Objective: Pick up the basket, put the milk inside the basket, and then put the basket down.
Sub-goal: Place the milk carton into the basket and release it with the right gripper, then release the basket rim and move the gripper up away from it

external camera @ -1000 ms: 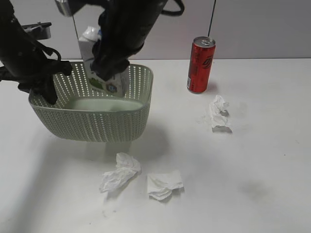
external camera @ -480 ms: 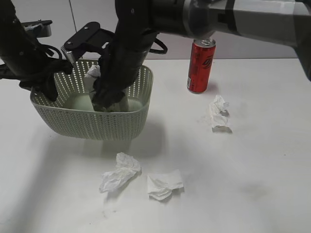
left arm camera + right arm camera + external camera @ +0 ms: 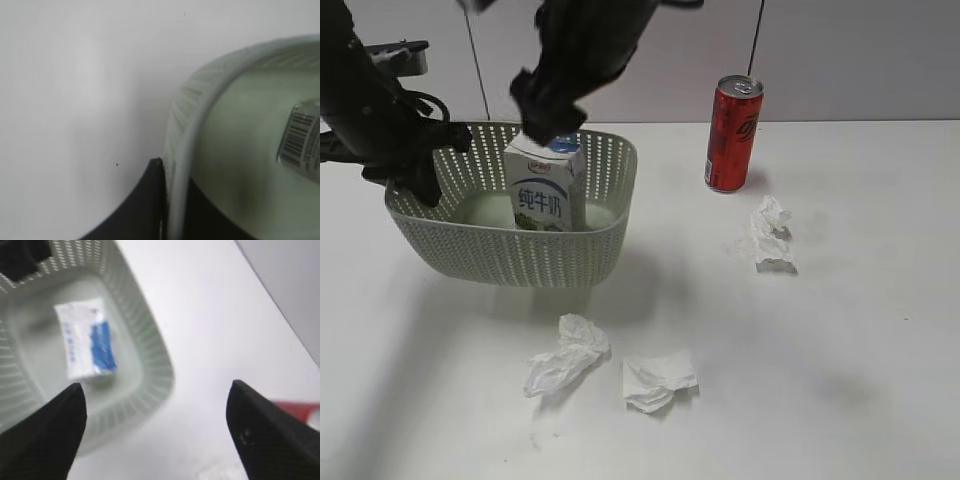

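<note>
The pale green basket (image 3: 525, 252) hangs a little above the table at the left, its shadow below it. My left gripper (image 3: 415, 170) is shut on the basket's left rim; the left wrist view shows the rim (image 3: 181, 150) pinched between the dark fingers (image 3: 172, 200). The milk (image 3: 546, 190), a white carton with a blue top, stands upright inside the basket; it shows from above in the right wrist view (image 3: 85, 340). My right gripper (image 3: 548, 115) is open and empty just above the carton, its fingers wide apart (image 3: 155, 425).
A red can (image 3: 733, 132) stands at the back right of the basket. Crumpled tissues lie on the white table: one (image 3: 770, 235) below the can, two (image 3: 567, 355) (image 3: 658, 380) in front of the basket.
My right gripper has let go of the milk inside the basket and risen above it. The milk now stands free. The left gripper still holds the basket rim.
</note>
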Robot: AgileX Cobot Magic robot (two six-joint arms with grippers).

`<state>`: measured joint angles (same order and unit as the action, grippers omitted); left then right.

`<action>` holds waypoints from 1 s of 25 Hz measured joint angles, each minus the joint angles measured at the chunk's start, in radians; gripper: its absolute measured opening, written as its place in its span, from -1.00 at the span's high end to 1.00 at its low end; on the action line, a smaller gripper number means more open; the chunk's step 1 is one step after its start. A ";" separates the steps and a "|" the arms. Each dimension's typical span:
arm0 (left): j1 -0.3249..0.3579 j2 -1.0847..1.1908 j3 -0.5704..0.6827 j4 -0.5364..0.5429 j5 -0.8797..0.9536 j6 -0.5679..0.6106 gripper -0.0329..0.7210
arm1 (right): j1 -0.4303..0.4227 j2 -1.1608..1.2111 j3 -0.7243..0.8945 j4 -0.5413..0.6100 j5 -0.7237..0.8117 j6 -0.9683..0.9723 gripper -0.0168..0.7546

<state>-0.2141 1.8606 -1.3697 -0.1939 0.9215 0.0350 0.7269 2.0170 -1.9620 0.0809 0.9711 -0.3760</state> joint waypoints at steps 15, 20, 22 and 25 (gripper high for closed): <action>0.000 0.007 0.000 -0.024 -0.093 0.000 0.91 | -0.315 -0.613 0.746 -0.037 0.088 0.196 -0.72; 0.000 0.061 0.000 -0.038 -0.122 0.000 0.91 | -0.315 -0.873 1.023 0.029 0.038 0.233 -0.70; 0.000 0.089 0.000 -0.041 -0.137 0.000 0.91 | -0.315 -0.980 1.097 0.052 0.034 0.238 -0.69; 0.000 0.113 0.000 -0.049 -0.172 0.000 0.91 | -0.315 -1.122 1.161 0.065 0.033 0.239 -0.68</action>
<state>-0.2141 1.9732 -1.3697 -0.2428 0.7491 0.0350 0.4115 0.8946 -0.8010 0.1458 1.0039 -0.1370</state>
